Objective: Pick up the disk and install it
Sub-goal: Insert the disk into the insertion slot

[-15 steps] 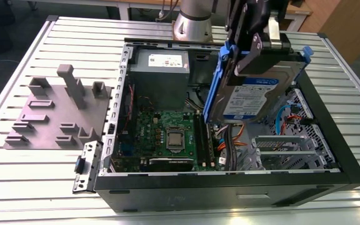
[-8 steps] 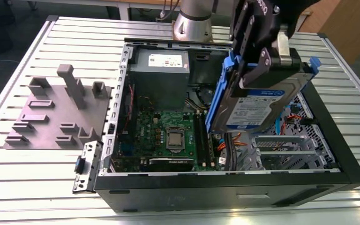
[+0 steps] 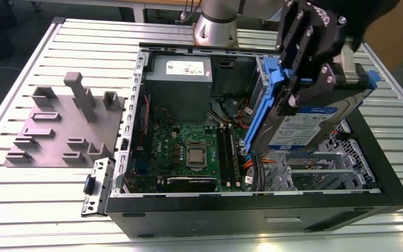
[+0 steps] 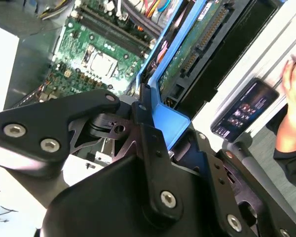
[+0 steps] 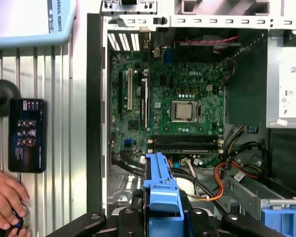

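My black gripper (image 3: 305, 97) is shut on the disk (image 3: 305, 126), a silver drive with a white-and-blue label in a blue carrier frame (image 3: 261, 113). The disk hangs tilted on edge over the exterior view's right part of the open computer case (image 3: 257, 207), above the metal drive cage (image 3: 320, 170). In the second wrist view the gripper (image 4: 153, 126) clamps the blue frame (image 4: 167, 118), and the green motherboard shows beside it. In the first wrist view the frame (image 5: 160, 185) sticks out from the gripper (image 5: 160, 222) over the motherboard (image 5: 172, 98).
A grey power supply box (image 3: 179, 79) and cables (image 5: 227, 173) sit inside the case. A grey fixture block (image 3: 61, 126) lies at the exterior view's left, with a bracket (image 3: 93, 184) beside the case. A person's hand (image 5: 5, 197) and a black device (image 5: 25, 133) rest outside the case.
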`<state>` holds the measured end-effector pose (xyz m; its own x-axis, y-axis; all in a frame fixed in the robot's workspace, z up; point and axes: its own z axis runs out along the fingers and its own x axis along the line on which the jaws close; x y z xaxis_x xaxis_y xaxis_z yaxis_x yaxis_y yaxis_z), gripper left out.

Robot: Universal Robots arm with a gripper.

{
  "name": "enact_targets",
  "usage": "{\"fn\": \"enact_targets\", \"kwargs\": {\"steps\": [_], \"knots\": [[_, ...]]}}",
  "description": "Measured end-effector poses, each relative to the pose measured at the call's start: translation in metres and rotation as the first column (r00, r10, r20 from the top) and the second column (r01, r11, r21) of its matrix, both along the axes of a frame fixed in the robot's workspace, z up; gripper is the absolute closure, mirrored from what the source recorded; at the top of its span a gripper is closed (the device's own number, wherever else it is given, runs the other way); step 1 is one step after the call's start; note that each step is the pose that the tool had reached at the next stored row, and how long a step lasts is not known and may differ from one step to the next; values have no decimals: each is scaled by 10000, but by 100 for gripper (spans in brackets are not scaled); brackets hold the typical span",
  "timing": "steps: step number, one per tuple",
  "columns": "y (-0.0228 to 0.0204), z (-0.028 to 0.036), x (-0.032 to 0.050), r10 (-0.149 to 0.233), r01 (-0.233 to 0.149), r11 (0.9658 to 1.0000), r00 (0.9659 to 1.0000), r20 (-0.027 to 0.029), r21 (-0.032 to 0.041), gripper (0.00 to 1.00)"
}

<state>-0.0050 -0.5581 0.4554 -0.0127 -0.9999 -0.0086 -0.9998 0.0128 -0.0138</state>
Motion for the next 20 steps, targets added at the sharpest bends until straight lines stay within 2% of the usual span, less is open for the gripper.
{"fn": "enact_targets", "kwargs": {"steps": [11,16,20], "knots": [[-44,-19,443,1,-1,10000,10000,1,0,64],[-60,-51,593,1,-1,10000,10000,0,0,64],[-76,-91,678,0,0,10000,10000,0,-1,64]]}}
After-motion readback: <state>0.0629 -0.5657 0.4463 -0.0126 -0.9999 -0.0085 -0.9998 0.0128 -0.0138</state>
